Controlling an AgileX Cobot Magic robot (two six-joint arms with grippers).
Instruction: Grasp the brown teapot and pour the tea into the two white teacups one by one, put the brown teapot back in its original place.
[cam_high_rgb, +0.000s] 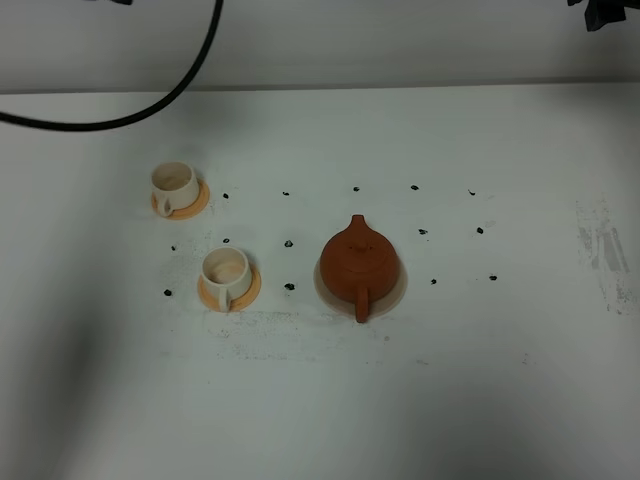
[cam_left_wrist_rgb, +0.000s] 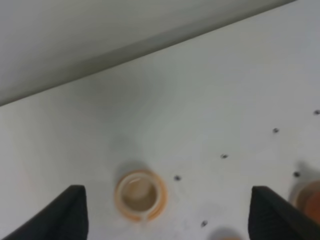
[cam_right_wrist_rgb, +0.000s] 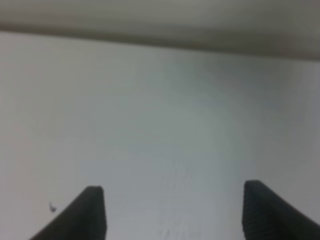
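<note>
- The brown teapot (cam_high_rgb: 358, 262) sits on its pale round coaster (cam_high_rgb: 396, 291), near the middle of the white surface (cam_high_rgb: 500, 400).
- Its spout points to the far side. Its loop handle points to the near side.
- The two white teacups (cam_high_rgb: 172, 183) (cam_high_rgb: 226, 272) stand to the left of the teapot, each on a small orange saucer (cam_high_rgb: 203, 203). One cup is farther back and one is nearer.
- The left end effector (cam_left_wrist_rgb: 169, 200) is open wide and holds nothing. It hangs high above one cup (cam_left_wrist_rgb: 140, 195).
- The right end effector (cam_right_wrist_rgb: 175, 189) is open wide too. It holds nothing, with only bare surface under it.
- I think this is the very first step: nobody has picked up the teapot yet.
- Next, one end effector needs to come down by the handle, fit around it, and close tight.
- Then it must lift the teapot straight up, so that nothing spills on the way to the cups.
</note>
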